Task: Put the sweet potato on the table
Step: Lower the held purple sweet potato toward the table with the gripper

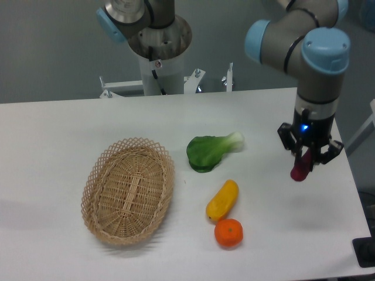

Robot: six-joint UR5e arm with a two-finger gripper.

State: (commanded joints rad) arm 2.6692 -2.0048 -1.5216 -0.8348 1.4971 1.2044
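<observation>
A UR5e arm's pincer (309, 153) hangs over the right end of the white table (58, 129), its two fingers clamped on the upper part of a magenta sweet potato (300, 168) that points downward, its lower tip well clear of the tabletop. The step in hand looks to be the carry, not yet the set-down: what remains is the rest of the way, a descent, then parting the fingers and lifting clear. Well off to the pincer's left lie a bok choy (211, 151), a yellow vegetable (222, 199), an orange (228, 232) and, farthest, a wicker basket (129, 190).
</observation>
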